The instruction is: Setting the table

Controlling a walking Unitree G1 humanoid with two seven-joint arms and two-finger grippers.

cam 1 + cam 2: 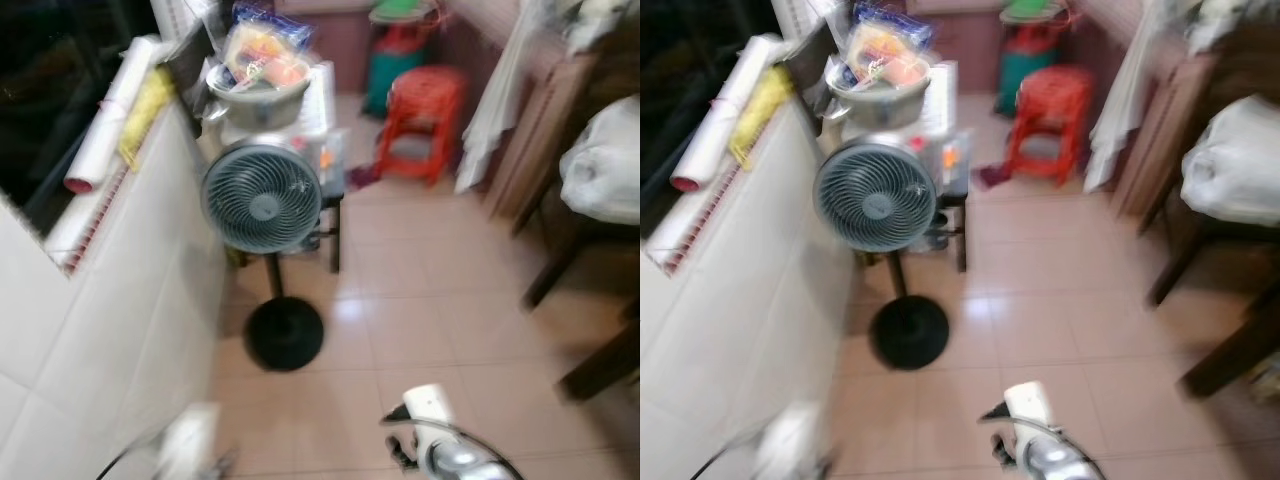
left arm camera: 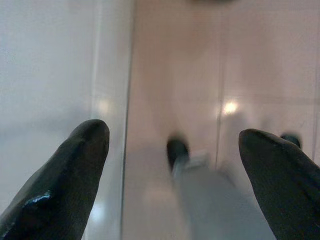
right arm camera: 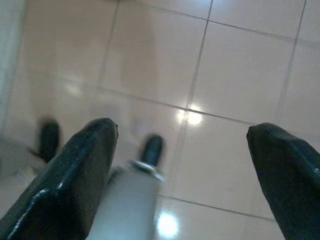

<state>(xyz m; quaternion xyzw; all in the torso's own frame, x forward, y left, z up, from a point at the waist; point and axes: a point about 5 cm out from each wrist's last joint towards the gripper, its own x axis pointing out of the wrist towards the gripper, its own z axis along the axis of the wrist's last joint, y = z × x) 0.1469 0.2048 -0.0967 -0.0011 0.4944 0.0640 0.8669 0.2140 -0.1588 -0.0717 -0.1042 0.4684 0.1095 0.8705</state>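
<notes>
- We are walking, head views blurred; both arms hang low over the tiled floor (image 1: 440,300), idle because nothing is carried.
- Left claw (image 2: 172,165): fingers spread wide, nothing between them, pointing down at the floor beside the white tiled wall (image 1: 130,290).
- Right claw (image 3: 182,170): fingers also wide apart, nothing held, over bare floor tiles.
- A pedestal fan (image 1: 262,197) stands on the floor against the wall, with its round black base (image 1: 285,333) toward us; probably parked there out of the walkway.
- Behind the fan a small stand carries a pot (image 1: 258,98) stuffed with packaged food (image 1: 262,50).
- A red plastic stool (image 1: 425,115) sits farther back, and a dark wooden chair (image 1: 590,250) with a white bag (image 1: 603,165) on it is at the right edge.
- The ledge on the left holds a rolled white sheet (image 1: 105,115) and something yellow (image 1: 145,112).
- Task things: we can make out no tableware and no dining worktop, so they lie nowhere near either claw; we judge this a transit step.
</notes>
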